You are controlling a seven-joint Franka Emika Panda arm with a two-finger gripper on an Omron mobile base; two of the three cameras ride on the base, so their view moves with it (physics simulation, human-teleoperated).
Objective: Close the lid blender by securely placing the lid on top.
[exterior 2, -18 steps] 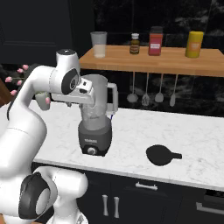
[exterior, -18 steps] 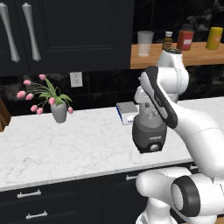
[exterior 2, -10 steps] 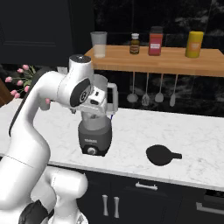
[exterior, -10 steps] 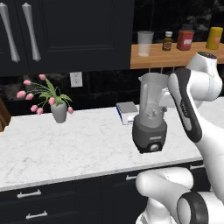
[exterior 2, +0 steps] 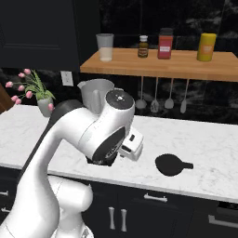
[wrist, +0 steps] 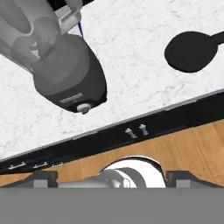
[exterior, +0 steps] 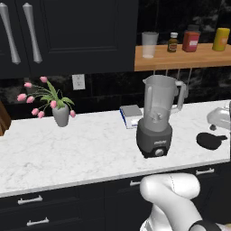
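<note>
Claw [wrist: 114, 177]: the two dark fingertips [wrist: 43, 177] stand wide apart at the bottom of the hand view, with nothing between them. Open, empty.

Lid [exterior 2: 171, 165]: lies flat on the white marble desk [exterior: 90, 144], near the front edge. Its tab points to the right in the right base view. In the left base view the lid [exterior: 210, 140] sits to the right of the blender [exterior: 157, 117], well apart from it and not touching.

Blender: upright on the desk, dark base with the knob facing the front edge, translucent jar on top with the handle on the right. The jar's mouth is open. In the right base view the arm's white wrist and hand stand in front of it, and the jar's rim [exterior 2: 96, 93] shows above the wrist.

Lid relative to claw: in the hand view the lid [wrist: 191, 51] is at the upper right and the blender [wrist: 65, 61] at the upper left. The fingertips sit low in that view, on the near side of the desk's front edge, over dark drawer fronts and wooden floor. The lid is well apart from the claw, with no contact. It lies off toward the right-hand fingertip's side rather than on the line between the two tips.

Other: a vase of pink flowers [exterior: 61, 115] on the desk's left, a small book [exterior: 131, 116] just behind the blender, and a wooden shelf [exterior: 180, 61] above carrying a tumbler [exterior: 150, 44] and jars.
</note>
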